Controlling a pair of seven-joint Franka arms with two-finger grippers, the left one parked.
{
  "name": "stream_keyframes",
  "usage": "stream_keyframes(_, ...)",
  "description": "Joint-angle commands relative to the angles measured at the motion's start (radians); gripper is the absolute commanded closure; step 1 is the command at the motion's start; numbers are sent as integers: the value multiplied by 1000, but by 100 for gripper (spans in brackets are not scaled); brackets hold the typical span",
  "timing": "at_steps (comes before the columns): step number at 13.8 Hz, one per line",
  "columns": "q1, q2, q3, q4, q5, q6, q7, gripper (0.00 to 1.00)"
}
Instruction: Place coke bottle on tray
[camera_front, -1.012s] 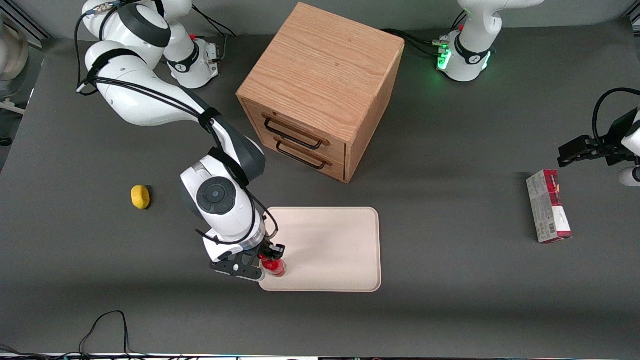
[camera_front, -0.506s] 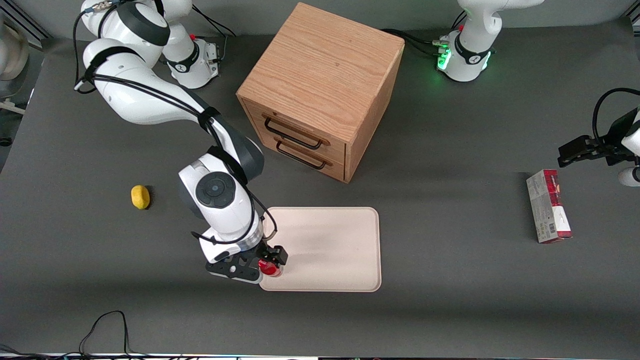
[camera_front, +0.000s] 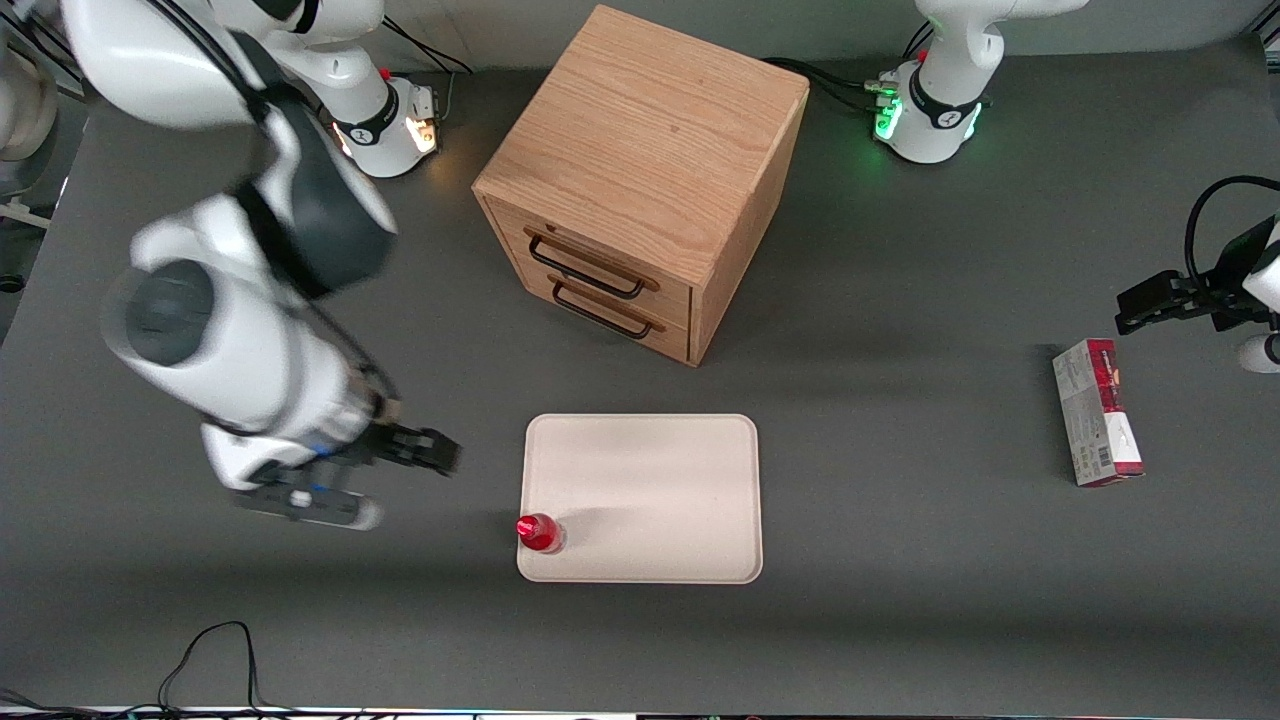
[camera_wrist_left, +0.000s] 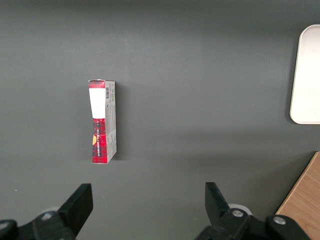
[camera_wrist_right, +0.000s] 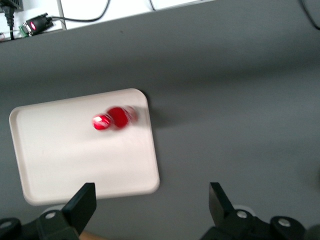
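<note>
I see the small glossy red coke bottle (camera_front: 540, 532) (camera_wrist_right: 114, 119) standing upright in the corner of the flat cream-beige tray (camera_front: 650, 470) (camera_wrist_right: 65, 155) nearest the working arm, with my gripper (camera_front: 425, 455) raised well apart, jaws spread and empty.

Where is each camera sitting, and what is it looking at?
Front view: high up, looking down on the table; shows the tray, coke bottle, cabinet and gripper.
Left wrist view: on the parked arm, looking down at the carton.
Right wrist view: on the working arm, looking down at the bottle standing on the tray; its open jaws show.
All three views show the tray.
</note>
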Motion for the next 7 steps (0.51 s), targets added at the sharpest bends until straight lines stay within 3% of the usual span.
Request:
stream_keyframes(1,2,-271,-158,-329,117,5,-168,0)
stream_keyframes(4,5,-500,-264,-572,120,10,-282,0)
stream_keyframes(7,5,-585,-294,-643,120,5,-299,0)
